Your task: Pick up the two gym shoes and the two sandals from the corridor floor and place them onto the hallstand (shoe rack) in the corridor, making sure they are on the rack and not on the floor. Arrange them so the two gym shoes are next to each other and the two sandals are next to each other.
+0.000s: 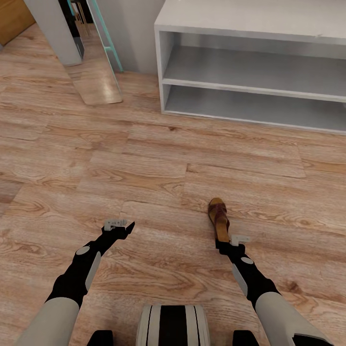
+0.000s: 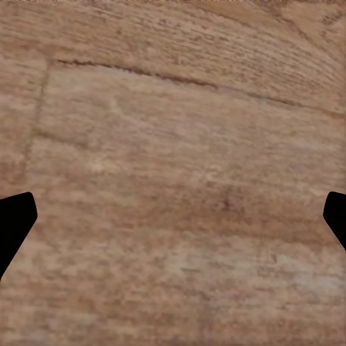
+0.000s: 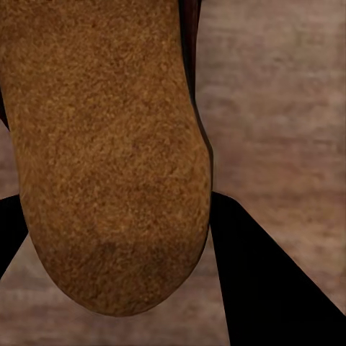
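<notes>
One brown sandal (image 1: 218,217) with a dark reddish strap and tan footbed points away from me over the wood-plank corridor floor (image 1: 158,163). My right gripper (image 1: 225,241) is shut on its heel. In the right wrist view the tan footbed (image 3: 108,144) sits between the black fingers (image 3: 267,288). My left gripper (image 1: 126,226) hangs open over bare floor to the left, its fingertips (image 2: 18,216) wide apart. The other sandal and both gym shoes are out of view.
A pale grey-white low unit (image 1: 250,86) with two open shelf tiers stands ahead on the right; whatever is above it is cut off. A teal-framed mirror (image 1: 103,48) leans by a grey pillar (image 1: 53,29) at the far left. My base (image 1: 173,327) is at the bottom.
</notes>
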You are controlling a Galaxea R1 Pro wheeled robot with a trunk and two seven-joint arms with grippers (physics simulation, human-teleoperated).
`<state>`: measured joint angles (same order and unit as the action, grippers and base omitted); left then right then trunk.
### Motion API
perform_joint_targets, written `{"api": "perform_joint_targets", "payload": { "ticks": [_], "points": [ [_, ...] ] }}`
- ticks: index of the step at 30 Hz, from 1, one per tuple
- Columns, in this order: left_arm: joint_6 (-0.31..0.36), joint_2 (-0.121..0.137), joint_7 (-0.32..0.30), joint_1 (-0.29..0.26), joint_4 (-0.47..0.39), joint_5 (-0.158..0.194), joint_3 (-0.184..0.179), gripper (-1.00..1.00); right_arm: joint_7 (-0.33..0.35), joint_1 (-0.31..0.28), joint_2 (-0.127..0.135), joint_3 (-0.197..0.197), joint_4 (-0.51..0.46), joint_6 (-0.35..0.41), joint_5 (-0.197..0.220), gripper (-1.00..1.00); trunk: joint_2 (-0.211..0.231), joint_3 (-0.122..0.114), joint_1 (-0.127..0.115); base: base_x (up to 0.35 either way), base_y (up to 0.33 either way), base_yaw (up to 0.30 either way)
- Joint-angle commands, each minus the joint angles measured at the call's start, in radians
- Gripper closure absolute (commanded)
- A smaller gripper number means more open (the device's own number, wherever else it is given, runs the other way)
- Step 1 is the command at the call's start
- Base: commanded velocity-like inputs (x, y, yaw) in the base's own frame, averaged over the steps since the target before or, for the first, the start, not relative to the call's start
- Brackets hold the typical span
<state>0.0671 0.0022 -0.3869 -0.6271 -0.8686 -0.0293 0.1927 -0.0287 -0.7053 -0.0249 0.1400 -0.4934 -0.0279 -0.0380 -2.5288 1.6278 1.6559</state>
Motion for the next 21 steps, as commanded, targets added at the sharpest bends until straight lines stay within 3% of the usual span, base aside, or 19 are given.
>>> {"api": "perform_joint_targets", "payload": {
  "ticks": [1, 10, 21],
  "points": [
    [0.007, -0.001, -0.007, 0.000, -0.002, -0.003, 0.004, -1.00, 0.001, 0.000, -0.001, 0.004, 0.001, -0.003, 0.001, 1.00, 0.000, 0.001, 0.000, 0.000, 0.000, 0.000],
    [0.007, -0.001, -0.007, 0.000, -0.003, -0.003, 0.004, -1.00, 0.002, 0.000, -0.001, 0.004, 0.000, -0.003, 0.001, 1.00, 0.000, 0.001, 0.000, 0.000, 0.000, 0.000],
    [0.020, -0.001, -0.007, 0.000, -0.003, -0.003, 0.004, -1.00, 0.003, 0.000, -0.001, 0.004, -0.001, -0.003, 0.001, 1.00, 0.002, -0.042, -0.005, 0.000, 0.000, 0.000]
  ]
}}
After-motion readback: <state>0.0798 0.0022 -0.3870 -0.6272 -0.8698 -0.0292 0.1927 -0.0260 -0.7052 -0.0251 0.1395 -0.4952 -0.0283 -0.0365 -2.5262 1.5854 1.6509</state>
